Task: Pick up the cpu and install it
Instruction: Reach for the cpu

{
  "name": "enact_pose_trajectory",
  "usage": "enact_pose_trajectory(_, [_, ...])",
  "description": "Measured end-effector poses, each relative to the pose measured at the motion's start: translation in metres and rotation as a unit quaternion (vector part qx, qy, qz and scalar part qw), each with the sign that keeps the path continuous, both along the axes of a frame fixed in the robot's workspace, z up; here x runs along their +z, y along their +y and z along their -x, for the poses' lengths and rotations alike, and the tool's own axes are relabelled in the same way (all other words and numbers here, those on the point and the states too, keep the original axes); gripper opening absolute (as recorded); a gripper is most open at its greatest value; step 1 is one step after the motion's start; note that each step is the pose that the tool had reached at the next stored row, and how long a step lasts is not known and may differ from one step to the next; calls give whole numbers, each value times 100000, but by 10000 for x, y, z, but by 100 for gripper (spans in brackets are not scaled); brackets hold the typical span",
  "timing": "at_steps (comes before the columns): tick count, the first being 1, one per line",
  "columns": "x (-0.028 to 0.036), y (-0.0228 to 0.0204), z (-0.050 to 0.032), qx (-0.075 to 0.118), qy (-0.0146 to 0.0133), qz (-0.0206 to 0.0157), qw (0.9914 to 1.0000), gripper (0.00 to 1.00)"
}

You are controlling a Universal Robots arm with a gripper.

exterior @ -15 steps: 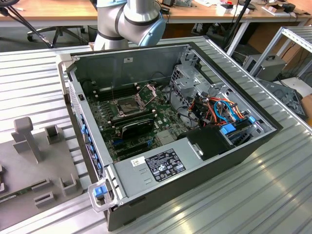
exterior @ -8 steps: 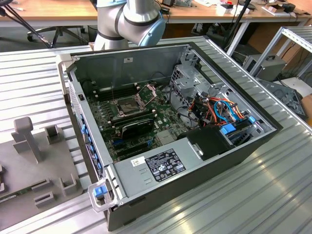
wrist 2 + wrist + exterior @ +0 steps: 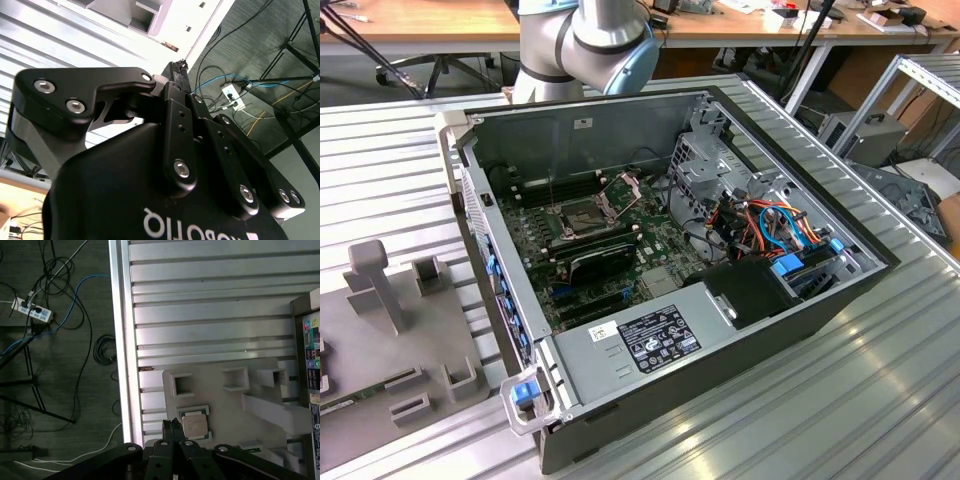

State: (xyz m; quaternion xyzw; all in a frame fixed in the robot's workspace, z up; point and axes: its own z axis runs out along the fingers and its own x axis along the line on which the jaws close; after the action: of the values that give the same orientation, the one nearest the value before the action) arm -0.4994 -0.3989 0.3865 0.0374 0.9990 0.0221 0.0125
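The cpu (image 3: pixel 195 425), a small pale silver square, lies flat in a shallow white-rimmed pocket of a grey fixture plate (image 3: pixel 220 402). In the first wrist view my gripper (image 3: pixel 172 430) hovers above the plate with its black fingertips pressed together just beside the cpu's edge, nothing between them. The second wrist view shows the same gripper (image 3: pixel 177 67) from behind, its two fingers (image 3: pixel 176 120) meeting at the tip. In the exterior view the open computer case (image 3: pixel 740 330) holds the green motherboard (image 3: pixel 650 255), and the dark socket (image 3: pixel 582 218) has its metal frame hinged up.
The grey fixture plate (image 3: pixel 400 340) with upright posts sits at the exterior view's left of the case on the ribbed aluminium table (image 3: pixel 880 400). The table's edge (image 3: pixel 122 340) drops to a floor with cables and a power strip (image 3: pixel 34 312). The arm's body (image 3: pixel 585 40) rises behind the case.
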Motion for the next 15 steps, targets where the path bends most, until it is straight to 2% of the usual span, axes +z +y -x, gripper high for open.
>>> enact_pose_trajectory(2, [-36,-22,24,-2,-4,1,100000,11])
enact_pose_trajectory(15, [-52,-43,24,-3,2,4,100000,11])
